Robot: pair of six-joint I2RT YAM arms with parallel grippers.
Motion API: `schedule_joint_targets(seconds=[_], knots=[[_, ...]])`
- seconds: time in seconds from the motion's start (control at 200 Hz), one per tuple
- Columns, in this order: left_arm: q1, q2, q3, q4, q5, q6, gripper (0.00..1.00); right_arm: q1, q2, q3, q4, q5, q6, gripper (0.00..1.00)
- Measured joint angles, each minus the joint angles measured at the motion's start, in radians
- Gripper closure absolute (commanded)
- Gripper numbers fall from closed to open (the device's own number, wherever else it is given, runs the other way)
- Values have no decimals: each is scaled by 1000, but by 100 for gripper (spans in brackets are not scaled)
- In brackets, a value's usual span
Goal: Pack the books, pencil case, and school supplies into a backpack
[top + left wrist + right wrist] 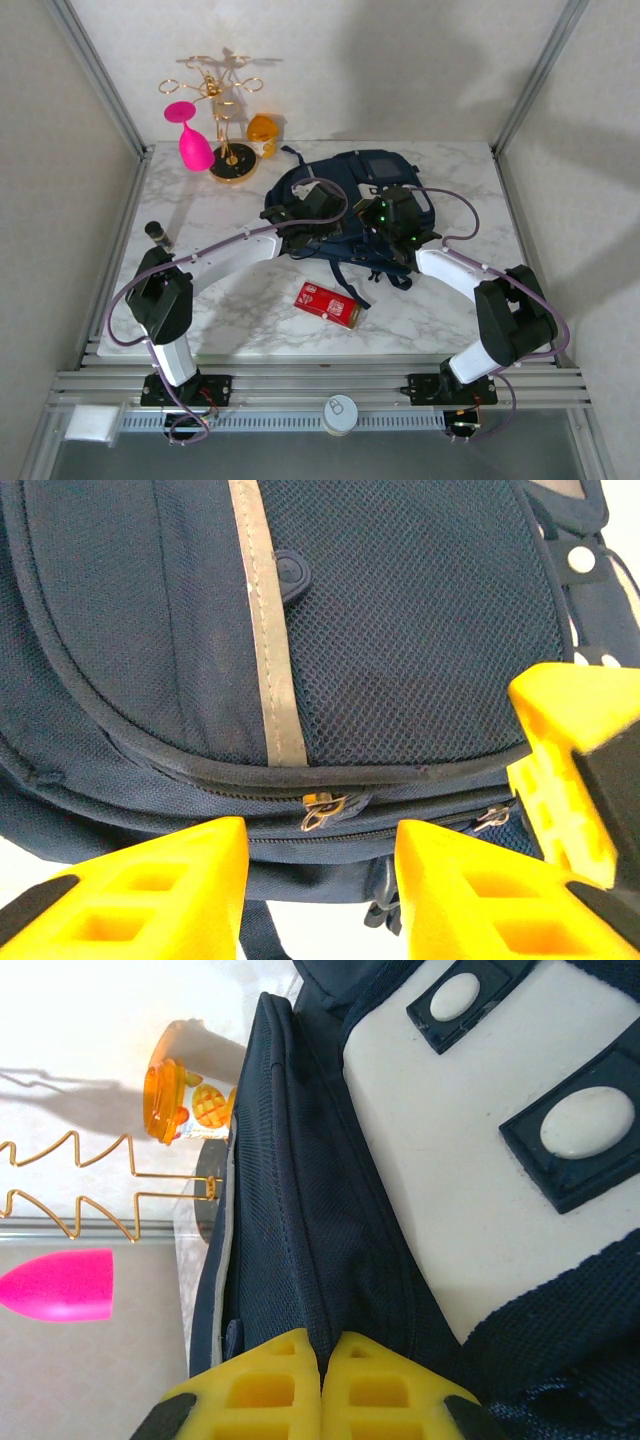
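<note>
While the right gripper (322, 1355) clamps the backpack (300, 1210) by a seam, the left gripper (322, 865) gapes wide, zipper pull (322, 811) just ahead.

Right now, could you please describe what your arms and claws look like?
The left arm and right arm are white links with black joints, each trailing a thin purple cable. The left claw and right claw have chunky yellow fingers moulded with rectangular pockets on black mounts. Small green lights glow at the right wrist.

White arms (232, 250), blk joints (165, 300), purple cables (468, 228), yellow fingers (150, 885).
</note>
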Motion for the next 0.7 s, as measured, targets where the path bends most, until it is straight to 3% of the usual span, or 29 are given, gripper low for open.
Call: schedule_joint_targets(seconds=[0.285, 0.536, 0.696], knots=[[-1, 39, 2, 19, 27, -21, 58, 0, 0, 0, 0, 0, 3, 100], [-1, 91, 1, 106, 20, -116, 59, 0, 0, 0, 1, 2, 5, 100], [-8, 95, -14, 165, -8, -170, 68, -4, 0, 0, 12, 11, 10, 100]])
